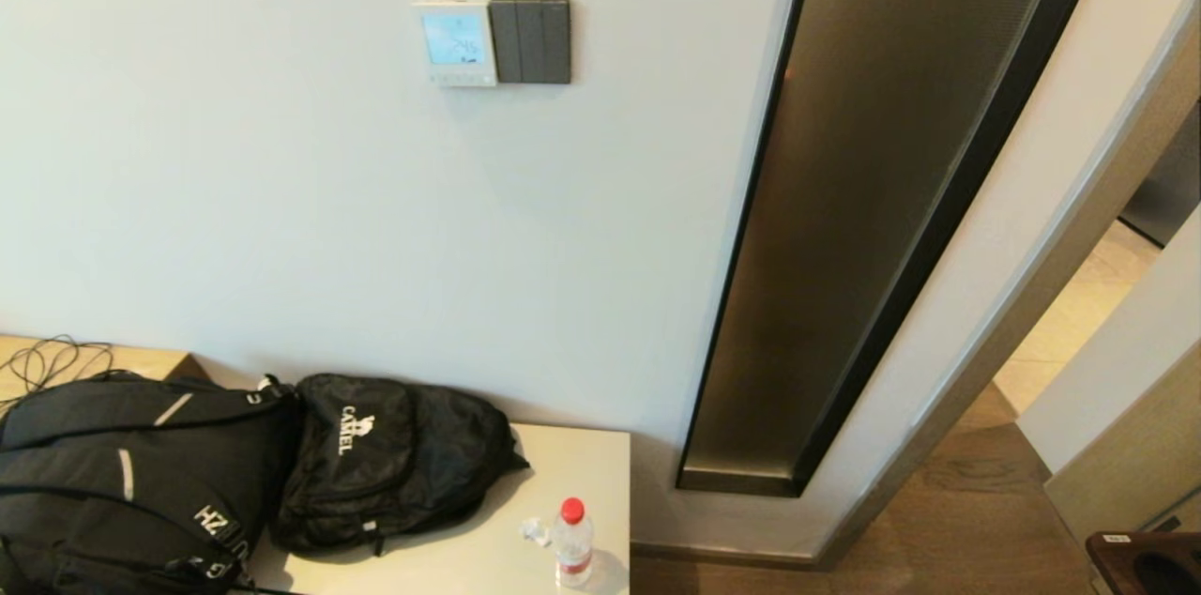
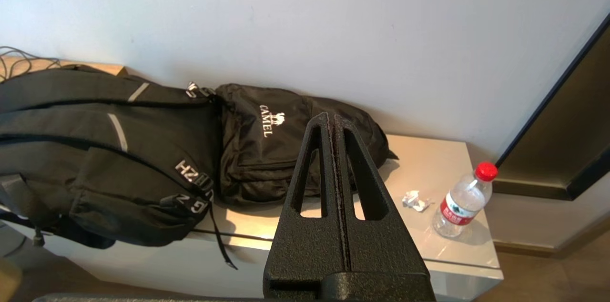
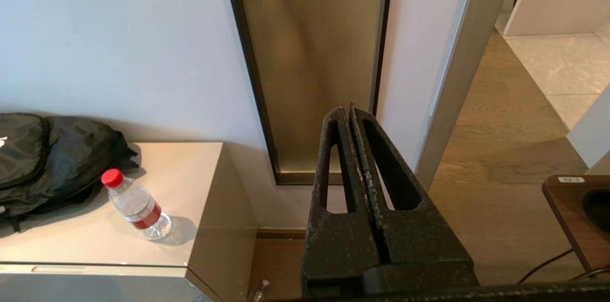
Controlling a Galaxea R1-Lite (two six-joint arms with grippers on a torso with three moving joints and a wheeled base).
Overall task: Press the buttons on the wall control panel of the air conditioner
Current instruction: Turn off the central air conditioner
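- One air conditioner's wall control panel (image 1: 456, 42), screen lit, high on wall, touching one grey switch plate (image 1: 531, 41) at its right.
- Buttons (image 1: 462, 79): one row on the panel's lower edge.
- Left gripper (image 2: 332, 120), right gripper (image 3: 349, 112): both closed, empty, low.
- Two black backpacks (image 1: 235, 473), one water bottle (image 1: 571, 542) on the cabinet.

Neither arm appears in the head view; both are held low, out of that camera's field.

Left claw (image 2: 333, 118): visible in the left wrist view. Its two black fingers (image 2: 312, 168) are pressed flat against each other along their full length, with no gap at the tips. Nothing is gripped between them. The claw points forward and slightly down.

Right claw (image 3: 348, 112): visible in the right wrist view. Its fingers (image 3: 333, 164) are likewise closed together, tips meeting, and hold nothing. It points forward and down.
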